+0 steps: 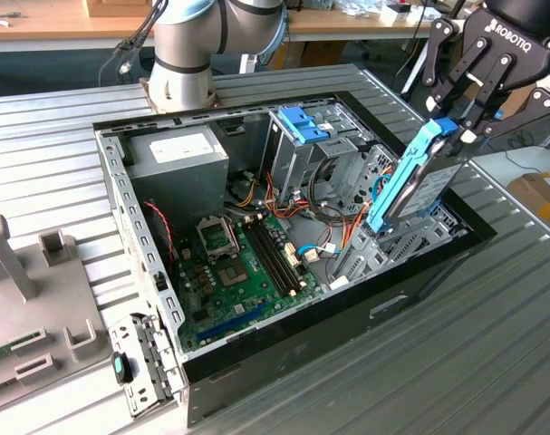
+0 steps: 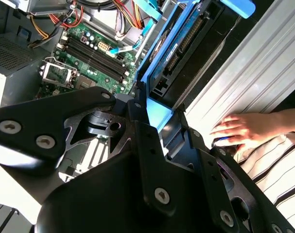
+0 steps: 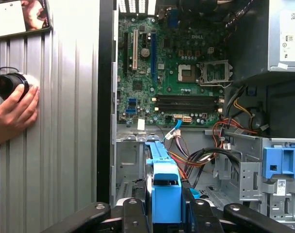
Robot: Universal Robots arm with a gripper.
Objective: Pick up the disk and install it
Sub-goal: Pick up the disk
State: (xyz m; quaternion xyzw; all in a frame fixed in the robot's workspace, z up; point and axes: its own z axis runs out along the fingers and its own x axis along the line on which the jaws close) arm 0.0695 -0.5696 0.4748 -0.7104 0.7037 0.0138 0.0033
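Gripper: the gripper (image 1: 451,127) hangs above the end of the open computer case (image 1: 347,313) at the exterior view's right, fingers pointing down into it.
Jaws: clamped together on the blue end tab of the disk (image 1: 410,186) — a grip at one end that, I judge, leaves the body and side rails free to enter a bay.
Disk: off the table and carried in the air, steeply tilted, tab end up. Its lower end dips toward the drive bay beside the case wall. I cannot tell whether it touches the bay.
Rails: in the first wrist view the blue tab (image 3: 165,187) sits centred between the fingers, so the disk looks squarely held, not skewed.
Case: lies on its side on the ribbed metal table (image 1: 438,362) with the motherboard (image 1: 247,263) facing up, which opens the bays to an approach from above.
Cage: the tall silver cage (image 1: 303,127) with its blue clips stands near the disk but apart from it.
Person: a hand (image 3: 13,109) rests on the table outside the case, well clear of the gripper.
Progress: the pick-up looks done — the disk is not yet seated.
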